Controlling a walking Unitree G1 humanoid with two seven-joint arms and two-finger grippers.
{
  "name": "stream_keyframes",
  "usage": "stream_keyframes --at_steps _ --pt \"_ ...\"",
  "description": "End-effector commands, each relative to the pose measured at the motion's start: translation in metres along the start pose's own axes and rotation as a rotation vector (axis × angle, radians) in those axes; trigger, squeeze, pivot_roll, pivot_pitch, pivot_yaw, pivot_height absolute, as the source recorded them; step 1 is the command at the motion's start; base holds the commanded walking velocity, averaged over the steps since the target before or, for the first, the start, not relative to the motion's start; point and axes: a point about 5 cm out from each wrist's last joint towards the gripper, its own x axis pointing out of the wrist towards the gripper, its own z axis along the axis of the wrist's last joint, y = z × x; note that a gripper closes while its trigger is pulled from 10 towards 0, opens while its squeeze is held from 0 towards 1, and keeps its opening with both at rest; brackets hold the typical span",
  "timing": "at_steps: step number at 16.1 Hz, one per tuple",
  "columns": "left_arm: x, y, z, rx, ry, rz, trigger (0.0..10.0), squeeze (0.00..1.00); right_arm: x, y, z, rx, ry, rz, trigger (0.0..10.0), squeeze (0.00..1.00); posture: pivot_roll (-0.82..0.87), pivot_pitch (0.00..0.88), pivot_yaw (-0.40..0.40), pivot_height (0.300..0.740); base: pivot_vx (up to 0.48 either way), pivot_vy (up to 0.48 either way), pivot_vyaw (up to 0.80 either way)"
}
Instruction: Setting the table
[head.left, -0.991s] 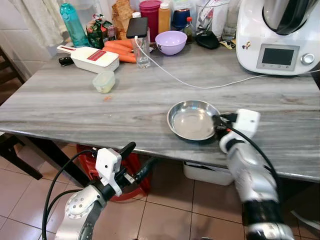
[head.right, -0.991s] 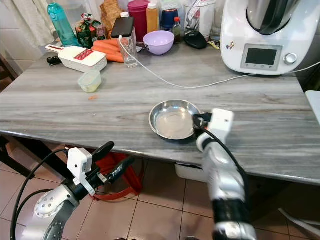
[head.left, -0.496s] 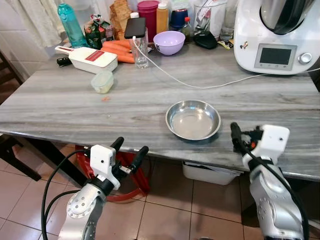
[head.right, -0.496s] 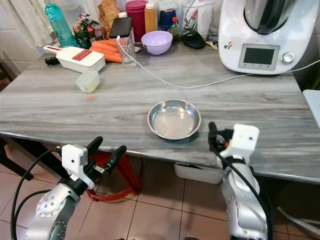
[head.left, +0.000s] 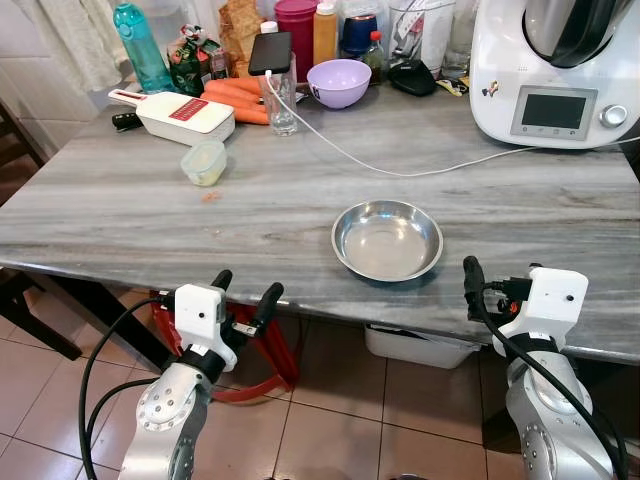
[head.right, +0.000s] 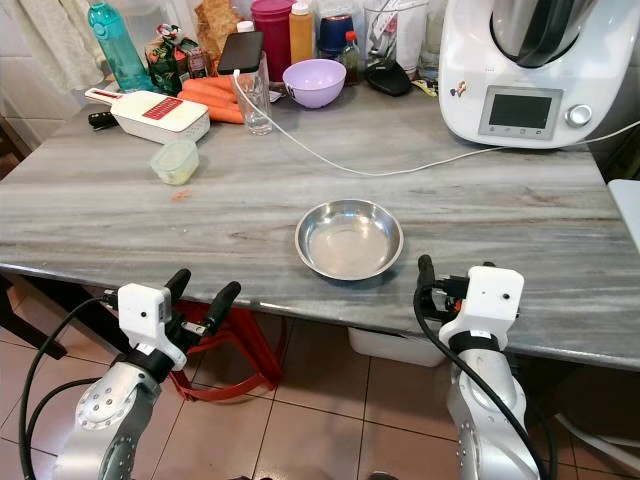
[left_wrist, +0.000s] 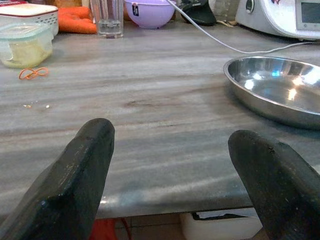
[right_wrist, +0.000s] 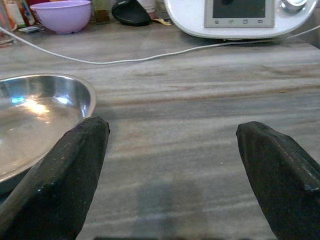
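Both grippers, left gripper (head.left: 246, 293) and right gripper (right_wrist: 172, 165), hover spread at table (head.left: 130, 215) edge.

Round shallow stainless-steel bowl (head.left: 387, 239) sits near the front edge of the grey wood-grain table (head.left: 140, 210), with nothing in it. Left gripper (head.left: 243, 300) hovers just off the table edge, black fingers spread apart. Right gripper (head.left: 473, 287) held just off the front edge, right of the bowl, apart from it. White cable (head.left: 400, 172) crosses the tabletop behind the bowl.
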Motion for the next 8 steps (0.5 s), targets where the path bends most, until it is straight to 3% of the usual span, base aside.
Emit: stream_keyframes --at_steps 1,8 --pt "-0.0014 0.0082 -0.0043 0.016 0.037 0.065 10.0 0.0 -0.0023 0.0029 0.0072 0.001 -0.037 -0.003 10.0 1.0 -0.13 0.113 0.091 0.74 0.0 0.0 0.0" --pt "0.0043 0.0122 -0.0069 0.022 0.047 0.121 10.0 0.0 0.0 0.0044 0.008 0.004 -0.043 -0.015 10.0 1.0 -0.13 0.101 0.088 0.74 0.0 0.0 0.0"
